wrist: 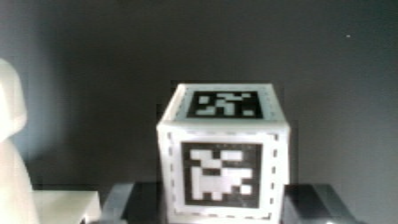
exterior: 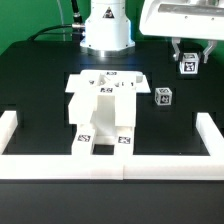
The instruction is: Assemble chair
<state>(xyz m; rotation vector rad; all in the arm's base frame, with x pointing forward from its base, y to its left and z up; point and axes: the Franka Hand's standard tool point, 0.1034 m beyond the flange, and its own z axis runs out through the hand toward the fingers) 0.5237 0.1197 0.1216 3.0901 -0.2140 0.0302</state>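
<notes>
While the black tabletop (exterior: pixel 40 90) carries the part-built chair (exterior: pixel 103 105) at its middle, you have a loose tagged block (exterior: pixel 163 97) just beside it on the exterior view's right, and farther back your claw (exterior: pixel 188 62) hangs clamped on a second tagged block (wrist: pixel 222 150).

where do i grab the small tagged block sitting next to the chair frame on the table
Take the small block across two opposite side faces, coming straight down from above: it sits alone on the table, apart from the chair frame, sides seemingly free. The gripper holds a second block.
</notes>
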